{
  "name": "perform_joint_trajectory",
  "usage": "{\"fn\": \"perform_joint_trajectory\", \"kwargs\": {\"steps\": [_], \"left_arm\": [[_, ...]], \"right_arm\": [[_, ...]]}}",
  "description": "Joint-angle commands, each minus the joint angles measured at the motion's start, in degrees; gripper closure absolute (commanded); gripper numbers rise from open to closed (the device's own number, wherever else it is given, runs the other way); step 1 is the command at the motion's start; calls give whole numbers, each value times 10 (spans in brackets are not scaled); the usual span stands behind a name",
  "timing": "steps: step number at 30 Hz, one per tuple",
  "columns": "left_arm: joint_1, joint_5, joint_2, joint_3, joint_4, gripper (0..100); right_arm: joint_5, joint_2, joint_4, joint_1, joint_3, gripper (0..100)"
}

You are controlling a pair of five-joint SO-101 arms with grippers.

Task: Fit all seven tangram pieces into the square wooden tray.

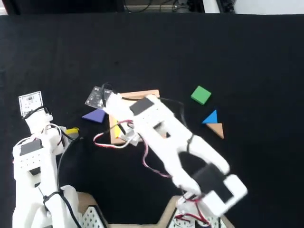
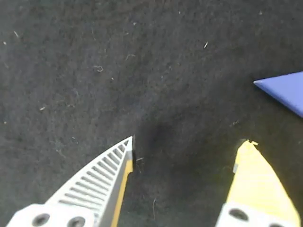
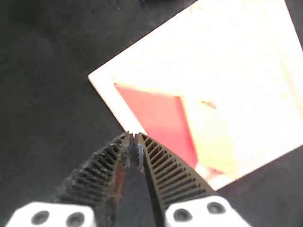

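My right gripper [image 3: 134, 137], pressed together, is likely seating the red tile [image 3: 158, 118] in the square wooden tray [image 3: 246, 56]; my spread left gripper [image 2: 188, 141] takes the purple triangle [image 2: 286, 90] next.

Near the middle of the table [image 1: 237, 47], slightly toward its left edge: wooden tray [image 1: 142, 94], under the right arm [image 1: 161, 137]. Inside, close against the rim, one piece [image 3: 156, 118] with another piece [image 3: 210, 137] touching its side. Right gripper [image 3: 135, 138] over the rim beside them. Just left of the tray, large triangle [image 1: 94, 116]; farther toward the left edge, left gripper [image 2: 189, 142]. Well apart to the right, square piece [image 1: 201, 94]; nearer the front edge, small triangle [image 1: 210, 117] touching second small triangle [image 1: 216, 129]
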Motion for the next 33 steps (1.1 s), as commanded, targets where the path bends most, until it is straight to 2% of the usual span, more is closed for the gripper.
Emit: {"fn": "perform_joint_trajectory", "kwargs": {"steps": [1, 13, 27, 33], "left_arm": [[8, 5, -4, 7, -6, 668], [8, 5, -4, 7, -7, 668], [8, 5, -4, 7, -7, 668], [9, 5, -4, 8, -8, 668]], "right_arm": [[16, 53, -11, 20, -67, 988], [45, 168, -11, 83, -162, 988], [45, 252, -10, 87, -281, 988], [42, 273, -5, 134, -320, 988]]}}
